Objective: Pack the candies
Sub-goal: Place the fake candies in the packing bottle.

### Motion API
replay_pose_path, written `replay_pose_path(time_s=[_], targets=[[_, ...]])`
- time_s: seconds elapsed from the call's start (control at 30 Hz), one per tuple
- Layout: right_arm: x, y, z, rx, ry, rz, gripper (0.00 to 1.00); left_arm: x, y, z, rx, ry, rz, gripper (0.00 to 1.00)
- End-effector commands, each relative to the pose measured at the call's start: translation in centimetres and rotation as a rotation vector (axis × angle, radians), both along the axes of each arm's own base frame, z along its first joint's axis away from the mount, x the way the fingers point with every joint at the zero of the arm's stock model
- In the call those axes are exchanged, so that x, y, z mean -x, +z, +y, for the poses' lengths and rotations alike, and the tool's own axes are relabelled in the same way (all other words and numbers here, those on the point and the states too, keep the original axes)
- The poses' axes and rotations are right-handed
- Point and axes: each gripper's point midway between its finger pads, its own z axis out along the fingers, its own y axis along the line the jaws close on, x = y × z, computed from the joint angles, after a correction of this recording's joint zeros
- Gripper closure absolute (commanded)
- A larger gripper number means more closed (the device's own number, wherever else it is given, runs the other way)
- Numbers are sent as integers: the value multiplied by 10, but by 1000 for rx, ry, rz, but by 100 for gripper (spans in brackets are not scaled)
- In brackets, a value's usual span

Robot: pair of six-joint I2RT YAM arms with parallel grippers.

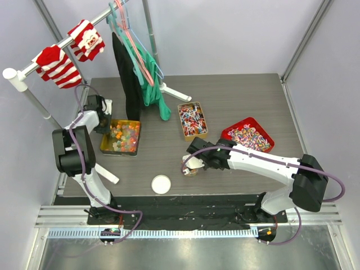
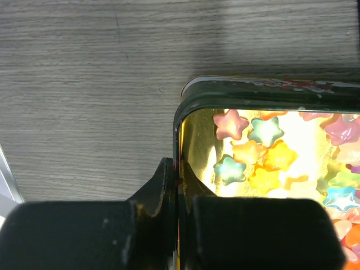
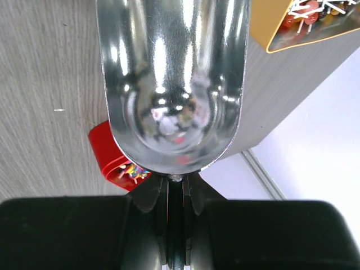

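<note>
Star-shaped gummy candies (image 2: pixel 253 152) in yellow, orange, pink and green fill a gold tin (image 1: pixel 106 147) at the left. My left gripper (image 1: pixel 105 124) is shut on the tin's left wall (image 2: pixel 179 126), one finger inside and one outside. A second gold tin (image 1: pixel 183 128) holds small lollipops (image 1: pixel 192 118). A red tray (image 1: pixel 269 136) holds striped candies (image 1: pixel 250 136). My right gripper (image 1: pixel 198 159) is shut on the handle of a silver scoop (image 3: pixel 171 79), whose bowl is empty. It hovers over a small jar (image 1: pixel 190 169) near the table's front middle.
A white round lid (image 1: pixel 161 184) lies near the front edge. A clothes rail (image 1: pixel 62 50) with striped socks, and hangers with black and green garments (image 1: pixel 147 79), stands at the back left. In the right wrist view, the red tray's corner (image 3: pixel 107 152) shows below the scoop.
</note>
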Motion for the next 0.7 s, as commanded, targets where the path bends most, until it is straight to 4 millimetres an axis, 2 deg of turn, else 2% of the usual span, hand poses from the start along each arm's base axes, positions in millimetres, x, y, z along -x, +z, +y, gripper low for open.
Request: replay_pose_path(time_s=[0.0,0.2,0.3,0.33,0.43,0.6,0.63,0.67], targets=[[-14,20,4,37,17,-93,99,-5,15,10,-28,22,-55,100],[-17,28,8,19,19,-111,99,-2,16,12,-19,25,-53,100],[-14,41,16,-61,21,-96,99,0,22,9,-10,14,-64,81],[-12,44,22,-106,17,-82,99,0,24,7,-3,6,-70,68],[-11,55,24,-192,2,-66,99,3,31,5,2,-2,-85,45],[-17,72,18,-303,-48,-70,99,7,48,3,-1,-11,-114,25],[-22,73,11,-323,-81,-72,99,10,59,2,-7,-17,-132,25],[-24,74,11,-360,-89,-61,99,11,62,-8,35,-52,-144,25]])
